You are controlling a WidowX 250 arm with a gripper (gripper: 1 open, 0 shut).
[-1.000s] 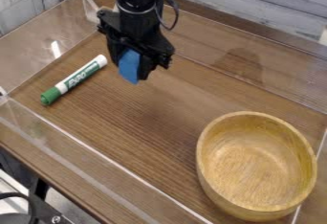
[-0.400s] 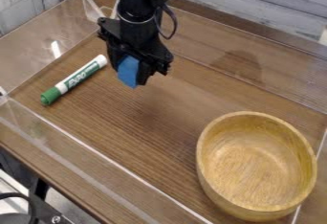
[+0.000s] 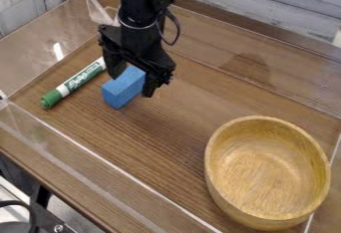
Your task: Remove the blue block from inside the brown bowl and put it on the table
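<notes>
Can see the blue block (image 3: 124, 88) lying on the table (image 3: 167, 142), toward the picture's left side, just below the gripper (image 3: 136, 74). Can make out the 2 dark fingers spread apart, with the block's blue top face exposed in front of and between them. Cannot tell from this 1 view whether either fingertip touches the block's edges, or how much height separates them from the tabletop. Can see the block set at a slant in the picture, with a broad face turned upward and a narrower, darker side along its lower edge.

Can see the marker pen (image 3: 74, 85), pale with one green end, lying diagonally on the table near the block, on the picture's left. Can see the brown bowl (image 3: 266, 167) standing upright on the table at the picture's lower right, well apart from both block and gripper. Can make out the black arm (image 3: 139, 0) reaching down from the picture's top edge, and dark cables (image 3: 19, 213) at the lower left corner.
</notes>
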